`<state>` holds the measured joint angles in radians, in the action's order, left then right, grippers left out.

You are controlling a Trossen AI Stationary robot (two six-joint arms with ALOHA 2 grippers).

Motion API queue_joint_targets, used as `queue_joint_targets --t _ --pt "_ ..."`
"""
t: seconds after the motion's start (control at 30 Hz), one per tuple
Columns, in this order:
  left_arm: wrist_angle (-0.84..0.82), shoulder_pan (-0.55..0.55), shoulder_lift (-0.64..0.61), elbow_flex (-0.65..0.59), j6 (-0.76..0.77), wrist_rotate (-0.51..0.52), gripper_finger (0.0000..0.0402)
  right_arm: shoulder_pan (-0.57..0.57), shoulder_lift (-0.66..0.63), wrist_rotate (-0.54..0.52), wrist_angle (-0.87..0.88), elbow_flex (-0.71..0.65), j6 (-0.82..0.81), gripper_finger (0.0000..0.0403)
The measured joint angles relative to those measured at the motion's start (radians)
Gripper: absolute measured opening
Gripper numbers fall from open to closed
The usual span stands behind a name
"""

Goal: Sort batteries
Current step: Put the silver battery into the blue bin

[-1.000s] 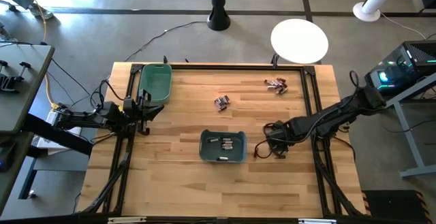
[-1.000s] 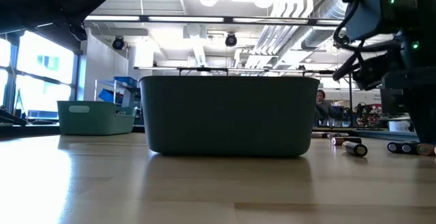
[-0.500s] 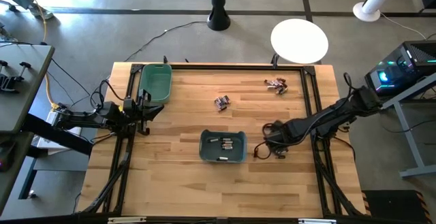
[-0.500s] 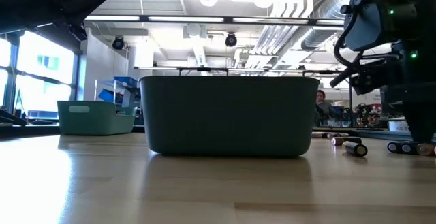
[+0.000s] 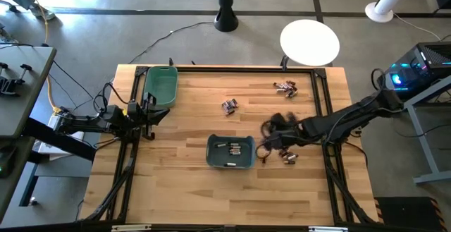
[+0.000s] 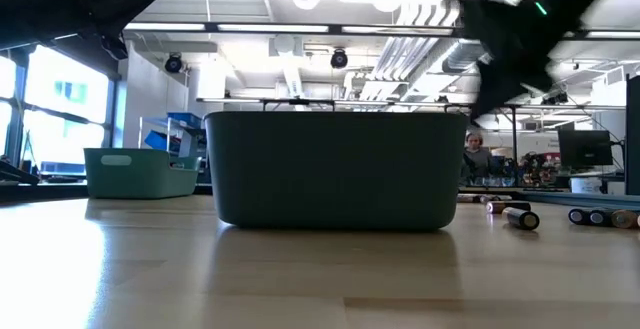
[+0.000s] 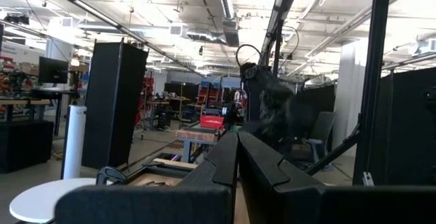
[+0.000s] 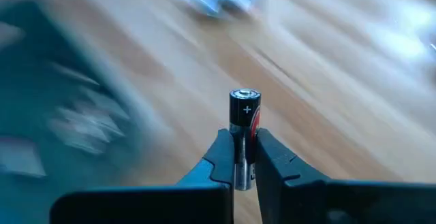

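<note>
A lab or workshop is suggested: exposed ceiling ducts, benches with monitors, black partitions, concrete floor.

Wooden table with bins and loose batteries

Planked top, dark-framed; teal bin near the middle, cells inside; green bin at the far left corner; battery clusters lying bare on the wood behind the teal bin, toward the far right corner, and just right of the teal bin.

Two dark jointed arms, black cables, tapered black fingers
</note>
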<state>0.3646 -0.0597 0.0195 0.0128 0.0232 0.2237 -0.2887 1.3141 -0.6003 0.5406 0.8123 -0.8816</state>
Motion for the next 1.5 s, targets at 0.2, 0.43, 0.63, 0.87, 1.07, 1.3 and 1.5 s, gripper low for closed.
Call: queue_joint_targets --t 0.2,0.43,0.63,0.87,1.07,1.3,1.5 --pt "0.003 0.0 0.0 0.0 0.002 0.004 0.0005 0.032 0.136 0.252 -0.408 0.129 0.437 0.001" --pt "0.003 0.0 0.0 0.0 0.002 0.004 0.0005 0.112 0.442 0.624 -0.303 0.355 0.551 0.001" --pt "0.003 0.0 0.0 0.0 0.003 0.004 0.0005 0.141 0.664 0.717 -0.002 0.587 0.639 0.0011" --pt "0.001 0.0 0.0 0.0 0.002 0.004 0.0005 0.152 0.792 0.722 0.219 0.743 0.682 0.0012" --pt "-0.001 0.0 0.0 0.0 0.002 0.004 0.0005 0.152 0.799 0.706 0.225 0.75 0.707 0.0042" --pt "-0.001 0.0 0.0 0.0 0.002 0.004 0.0005 0.154 0.798 0.681 0.272 0.78 0.734 0.0111" --pt "0.0 0.0 0.0 0.0 0.002 0.004 0.0005 0.138 0.794 0.581 0.468 0.911 0.794 0.0124"
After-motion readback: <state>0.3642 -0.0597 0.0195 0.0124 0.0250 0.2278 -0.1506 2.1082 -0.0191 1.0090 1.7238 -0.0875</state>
